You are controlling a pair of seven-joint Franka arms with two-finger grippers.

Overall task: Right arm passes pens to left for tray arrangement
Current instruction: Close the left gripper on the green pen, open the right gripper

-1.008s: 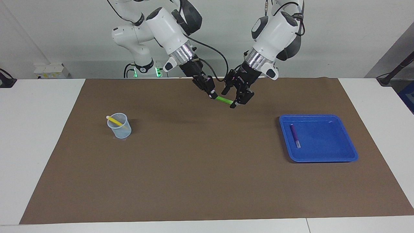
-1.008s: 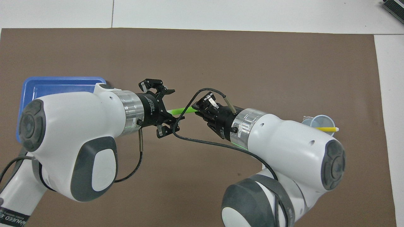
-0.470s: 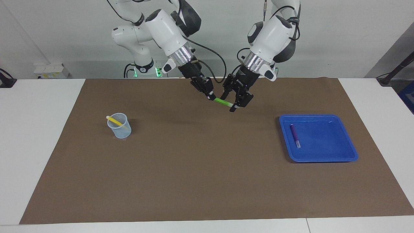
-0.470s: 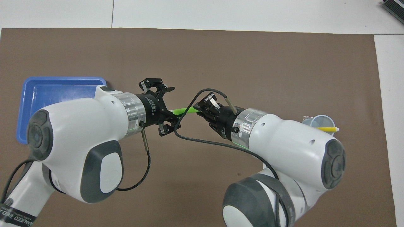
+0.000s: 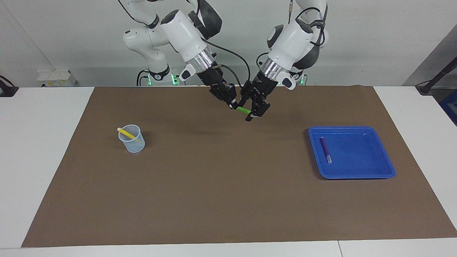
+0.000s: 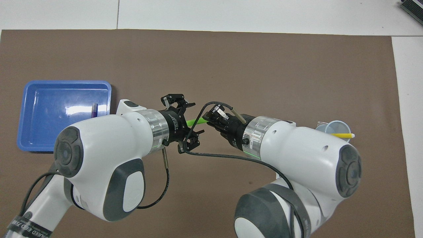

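Right end effector [image 5: 231, 102] pinches slim green marker pen [image 5: 244, 110], long axis toward spread left end effector [image 5: 252, 110] straddling its free end over the brown worktop [image 5: 221, 185].

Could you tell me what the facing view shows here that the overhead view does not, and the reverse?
Only the facing view shows the whole purple pen lying in the blue tray and the whole clear cup. Only the overhead view shows the left gripper open around the green pen; there the left arm hides most of the purple pen. Both show the right gripper shut on the green pen and the yellow pen in the cup.
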